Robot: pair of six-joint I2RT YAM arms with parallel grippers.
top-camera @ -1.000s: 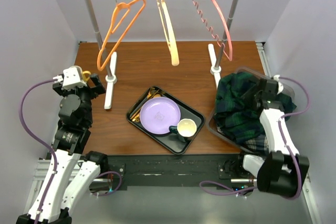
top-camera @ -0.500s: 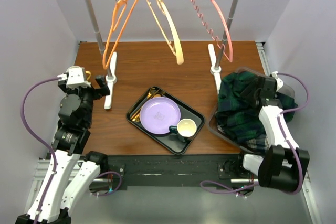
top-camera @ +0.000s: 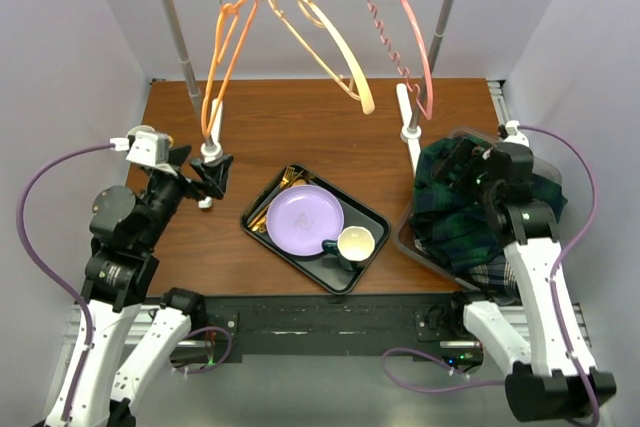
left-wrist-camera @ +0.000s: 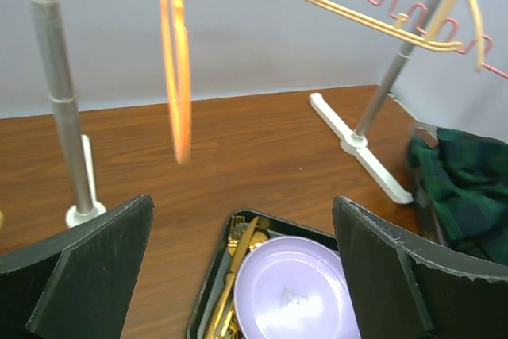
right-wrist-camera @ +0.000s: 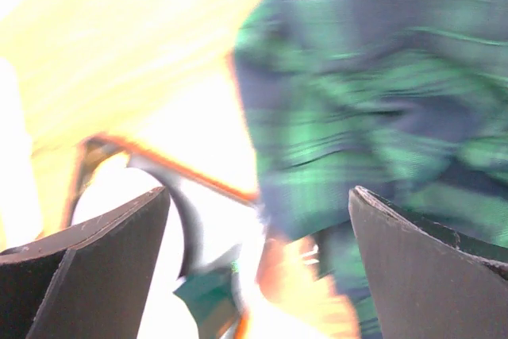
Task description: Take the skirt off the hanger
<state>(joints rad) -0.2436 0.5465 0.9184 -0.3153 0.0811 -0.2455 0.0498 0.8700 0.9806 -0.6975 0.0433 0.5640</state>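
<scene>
The dark green plaid skirt (top-camera: 450, 217) lies bunched in a clear bin (top-camera: 425, 247) at the right of the table, off every hanger. Three bare hangers hang on the rail: an orange hanger (top-camera: 215, 57), a yellow hanger (top-camera: 325, 32) swung out to the right, and a pink hanger (top-camera: 405, 27). My right gripper (top-camera: 462, 169) hovers open just above the skirt (right-wrist-camera: 381, 77), nothing between its fingers; this view is blurred. My left gripper (top-camera: 200, 165) stands open by the rack's left foot, facing the orange hanger (left-wrist-camera: 175, 61), holding nothing.
A black tray (top-camera: 262, 209) in the middle holds a purple plate (top-camera: 304, 219), a mug (top-camera: 354, 244) and gold cutlery (left-wrist-camera: 230, 267). The rack's white feet (top-camera: 408, 125) and grey posts (left-wrist-camera: 59, 101) stand on the brown table; grey walls close in both sides.
My right gripper has opened and pulled up off the skirt. The left arm has swung right toward the rack's foot. The yellow and orange hangers have swung rightward.
</scene>
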